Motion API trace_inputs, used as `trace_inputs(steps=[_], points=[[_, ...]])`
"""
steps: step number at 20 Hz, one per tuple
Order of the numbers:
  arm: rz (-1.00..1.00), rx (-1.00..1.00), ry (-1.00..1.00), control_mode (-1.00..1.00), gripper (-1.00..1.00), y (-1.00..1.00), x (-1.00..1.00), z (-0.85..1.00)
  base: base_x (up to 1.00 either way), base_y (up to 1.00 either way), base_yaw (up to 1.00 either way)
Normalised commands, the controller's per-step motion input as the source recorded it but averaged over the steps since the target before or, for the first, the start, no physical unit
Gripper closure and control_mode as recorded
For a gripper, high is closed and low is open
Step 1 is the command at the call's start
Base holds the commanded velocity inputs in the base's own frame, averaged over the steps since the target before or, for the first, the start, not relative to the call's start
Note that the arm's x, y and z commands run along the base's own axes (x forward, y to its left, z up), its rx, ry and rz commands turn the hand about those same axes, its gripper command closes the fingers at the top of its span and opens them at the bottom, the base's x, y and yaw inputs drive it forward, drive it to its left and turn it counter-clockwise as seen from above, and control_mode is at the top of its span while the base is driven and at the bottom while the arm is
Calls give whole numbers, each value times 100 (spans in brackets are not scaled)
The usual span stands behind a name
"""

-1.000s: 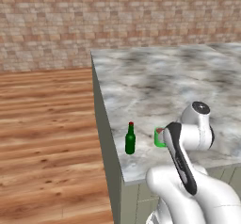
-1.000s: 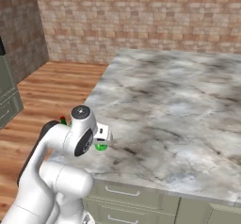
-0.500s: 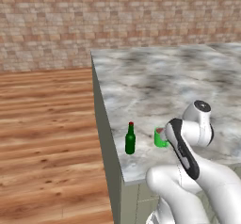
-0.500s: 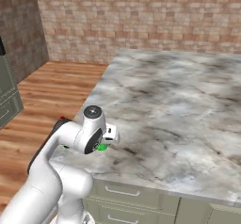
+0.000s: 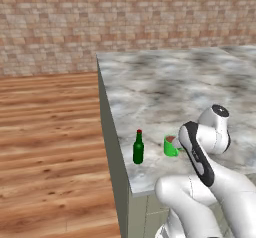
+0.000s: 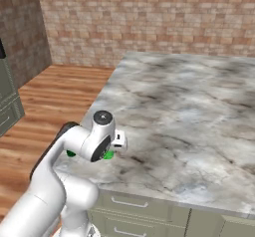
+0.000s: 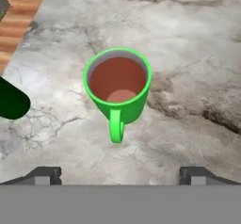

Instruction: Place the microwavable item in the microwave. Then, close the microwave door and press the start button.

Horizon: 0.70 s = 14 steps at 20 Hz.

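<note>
The microwavable item, a small bright green mug [image 7: 117, 89] of brown liquid, stands upright on the marble counter [image 7: 188, 53] near its front left corner. Its handle [image 7: 116, 129] points toward my hand. My gripper [image 7: 121, 175] hovers above and just short of the mug, open wide with nothing between its fingers. In the left base view the mug [image 5: 170, 146] peeks out beside my wrist. In the right base view a sliver of the mug [image 6: 108, 155] shows under the hand. The microwave and its door are out of view.
A dark green bottle [image 5: 138, 148] with a red cap stands left of the mug, close to the counter's left edge [image 5: 114, 147]; its body [image 7: 12, 100] shows in the hand view. Wood floor [image 5: 50, 132] lies beyond that edge. A brick wall [image 5: 125, 17] runs behind.
My hand has shifted slightly over the counter away from the mug. The jaws have stayed wide open. Mug and bottle have not moved.
</note>
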Motion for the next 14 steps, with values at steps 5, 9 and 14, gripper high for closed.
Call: trace_inputs(steps=[5, 9, 14], points=[[18, 0, -21, -100, -100, 9, -49, -54, 0, 0, 0], [21, 0, -17, -100, -100, 20, -19, -54, 0, 0, 0], [25, 0, -20, -100, -100, 5, 22, -39, 0, 0, 0]])
